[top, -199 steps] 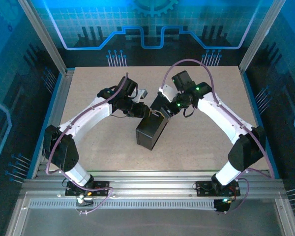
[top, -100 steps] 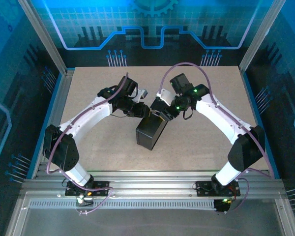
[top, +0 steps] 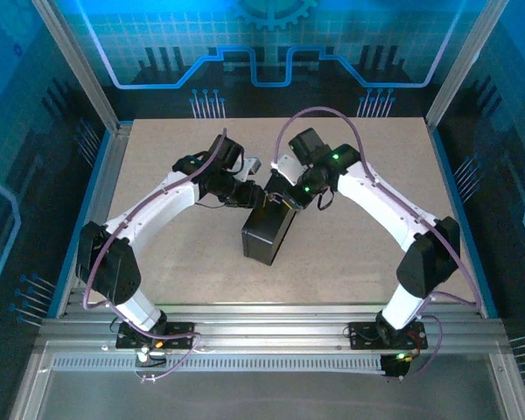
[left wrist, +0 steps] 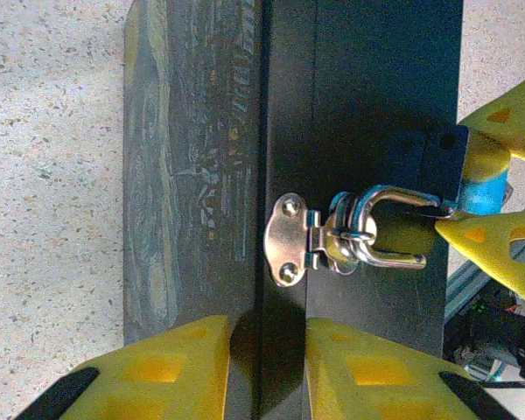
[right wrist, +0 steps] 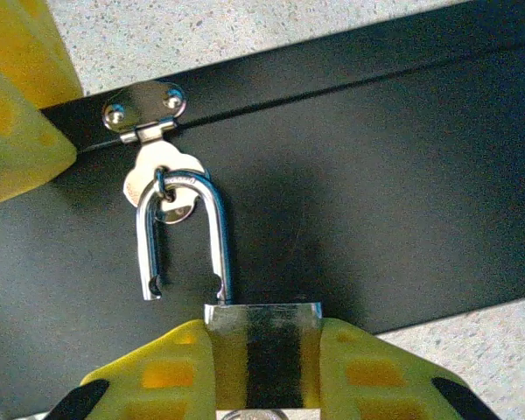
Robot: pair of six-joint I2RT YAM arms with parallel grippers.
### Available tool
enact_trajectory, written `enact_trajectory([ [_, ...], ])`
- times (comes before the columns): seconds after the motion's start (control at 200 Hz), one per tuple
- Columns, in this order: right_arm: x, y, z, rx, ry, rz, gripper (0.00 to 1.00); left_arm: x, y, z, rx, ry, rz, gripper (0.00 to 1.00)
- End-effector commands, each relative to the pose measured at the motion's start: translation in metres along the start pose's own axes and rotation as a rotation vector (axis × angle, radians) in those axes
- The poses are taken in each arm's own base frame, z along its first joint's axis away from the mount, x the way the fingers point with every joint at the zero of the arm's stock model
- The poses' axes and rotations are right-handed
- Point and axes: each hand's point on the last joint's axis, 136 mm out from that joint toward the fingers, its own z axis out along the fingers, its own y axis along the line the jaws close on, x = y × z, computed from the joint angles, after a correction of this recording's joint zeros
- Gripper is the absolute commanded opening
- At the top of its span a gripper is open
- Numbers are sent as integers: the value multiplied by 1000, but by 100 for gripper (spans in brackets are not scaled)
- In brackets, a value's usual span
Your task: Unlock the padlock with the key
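At the middle of the surface lies the black box, with both arms meeting at its far end. The right pincer is clenched on the body of the padlock. Its shackle looks already sprung: one leg hangs free beside the body, while the loop is threaded through the staple of the hasp. A silvery sliver under the body may be the key, but too little of it shows to tell. The left pincer straddles the box's edge below the hasp and seems to grasp it as a brace. The risk now, I judge, lies in drawing the shackle out. Its notched free leg could catch on the staple, and a pull off its line would drag or tip the box if the left grip slips. The smooth metal body could also twist between the pads. Any push toward the box might press the shackle home and lock it again.
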Motion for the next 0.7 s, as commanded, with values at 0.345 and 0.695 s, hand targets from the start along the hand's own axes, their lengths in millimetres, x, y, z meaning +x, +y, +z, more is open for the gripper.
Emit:
enact_trajectory([
  [0.345, -15, -6, -2, 59, 4, 539, 0, -4, -3, 3, 11, -9, -26, 30],
  [0.695, -46, -10, -3, 76, -121, 724, 0, -2, -14, 6, 55, 5, -14, 29],
])
